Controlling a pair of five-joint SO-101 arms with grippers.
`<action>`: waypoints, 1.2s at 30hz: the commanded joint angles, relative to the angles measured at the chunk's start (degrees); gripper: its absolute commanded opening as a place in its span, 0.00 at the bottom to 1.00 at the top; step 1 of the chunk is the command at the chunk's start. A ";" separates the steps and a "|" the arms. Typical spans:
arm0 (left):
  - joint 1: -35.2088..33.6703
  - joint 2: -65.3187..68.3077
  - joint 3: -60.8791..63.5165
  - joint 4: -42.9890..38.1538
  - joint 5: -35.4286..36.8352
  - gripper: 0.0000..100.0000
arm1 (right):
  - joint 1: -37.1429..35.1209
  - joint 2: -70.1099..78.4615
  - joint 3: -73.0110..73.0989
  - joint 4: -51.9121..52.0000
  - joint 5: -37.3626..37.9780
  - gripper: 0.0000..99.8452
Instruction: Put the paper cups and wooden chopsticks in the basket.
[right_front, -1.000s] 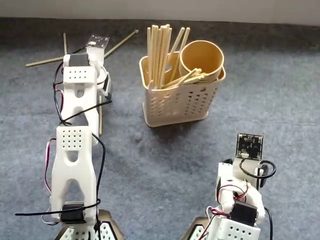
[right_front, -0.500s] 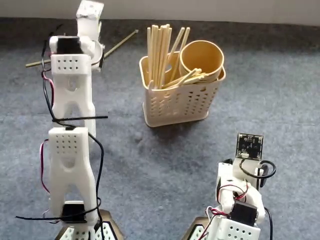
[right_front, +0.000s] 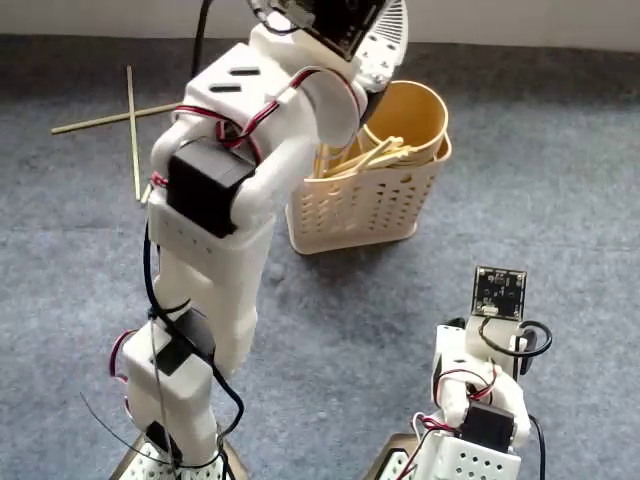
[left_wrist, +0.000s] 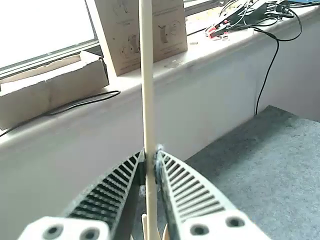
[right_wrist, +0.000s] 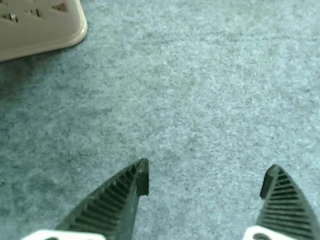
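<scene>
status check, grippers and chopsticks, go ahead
Left gripper shut on a chopstick, high by the basket. Right gripper open, over bare carpet. At least three loose chopsticks on the carpet; nothing in the way.

Grey carpet (right_front: 560, 200) covers the work surface, running back to a white wall (right_front: 520, 20). In the left wrist view, a white window ledge (left_wrist: 210, 55) carries an upright cardboard box (left_wrist: 170, 30) and, beside it, a low cardboard box (left_wrist: 50, 85) lying beneath a bright window (left_wrist: 45, 25). A black cable (left_wrist: 85, 102) trails along the ledge, while a tangle of wires (left_wrist: 240, 12) sits at its far end and one black lead (left_wrist: 265, 70) hangs down the wall toward the carpet.
</scene>
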 joint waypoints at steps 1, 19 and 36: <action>0.13 2.07 -0.84 -2.81 0.79 0.07 | -0.48 -0.48 7.08 -1.01 0.70 0.35; -34.86 9.71 4.97 -1.67 3.34 0.09 | -0.40 -0.48 7.08 -0.92 0.70 0.35; -46.02 40.04 16.48 -8.09 -10.37 0.20 | -0.48 -0.48 7.08 -1.01 0.70 0.35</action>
